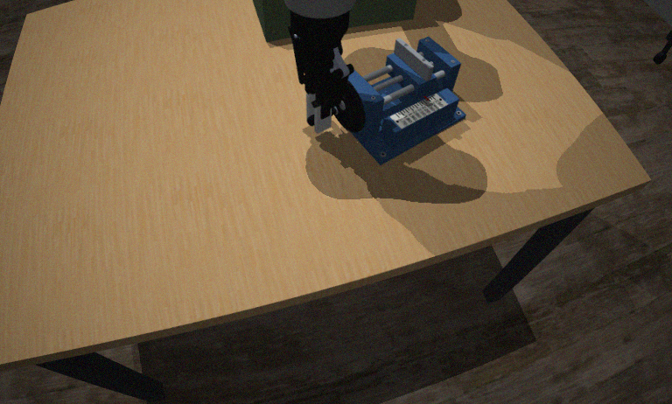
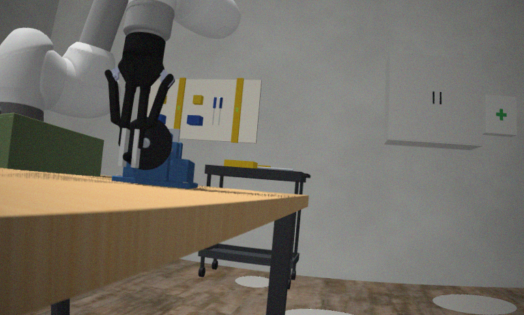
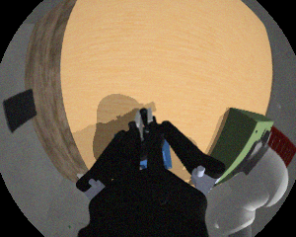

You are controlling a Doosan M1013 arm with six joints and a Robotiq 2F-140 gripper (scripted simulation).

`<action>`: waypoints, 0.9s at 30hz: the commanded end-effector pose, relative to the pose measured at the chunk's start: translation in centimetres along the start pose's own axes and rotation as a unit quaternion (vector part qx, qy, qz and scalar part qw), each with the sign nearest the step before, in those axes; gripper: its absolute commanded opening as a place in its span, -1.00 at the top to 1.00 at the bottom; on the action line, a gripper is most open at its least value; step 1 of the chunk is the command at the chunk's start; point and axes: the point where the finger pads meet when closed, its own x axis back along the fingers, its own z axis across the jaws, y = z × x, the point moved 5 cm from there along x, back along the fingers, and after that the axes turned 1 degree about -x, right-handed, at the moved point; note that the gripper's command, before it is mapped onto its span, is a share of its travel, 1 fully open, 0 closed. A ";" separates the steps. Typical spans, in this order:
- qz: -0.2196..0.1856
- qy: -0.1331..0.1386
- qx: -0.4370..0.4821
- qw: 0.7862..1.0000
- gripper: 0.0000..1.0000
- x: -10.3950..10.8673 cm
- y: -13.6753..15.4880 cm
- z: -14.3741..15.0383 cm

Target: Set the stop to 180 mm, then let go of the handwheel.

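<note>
The blue stop fixture [image 1: 421, 132] [image 2: 181, 174] [image 3: 167, 154] stands on the table. Its black handwheel [image 1: 353, 105] [image 2: 159, 147] is on the end facing my gripper. The grey stop plate [image 1: 413, 59] [image 2: 175, 134] stands upright on the rods, near the far end block. A small red pointer [image 1: 426, 98] is over the right part of the white scale [image 1: 418, 113]; its numbers are too small to read. My gripper [image 1: 318, 124] [image 2: 129, 161] [image 3: 145, 114] is shut on the handwheel's knob [image 2: 126, 156], low on the wheel's left side in the exterior view. The wrist view mostly hides the wheel.
A green block [image 1: 381, 6] [image 2: 54, 149] [image 3: 239, 133] stands behind the fixture, close to the arm's base. A red object [image 3: 282, 145] is beyond it in the wrist view. A dark cart [image 2: 254, 173] stands beyond the wooden table [image 1: 148, 182].
</note>
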 end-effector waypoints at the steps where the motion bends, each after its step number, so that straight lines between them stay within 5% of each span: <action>1: 0.000 0.000 0.000 1.000 0.92 -0.3 0.0 -0.5; 12: 0.000 0.000 0.000 1.000 0.92 -0.4 0.1 -2.9; 27: 0.000 0.000 0.000 1.000 0.92 2.5 0.1 -5.4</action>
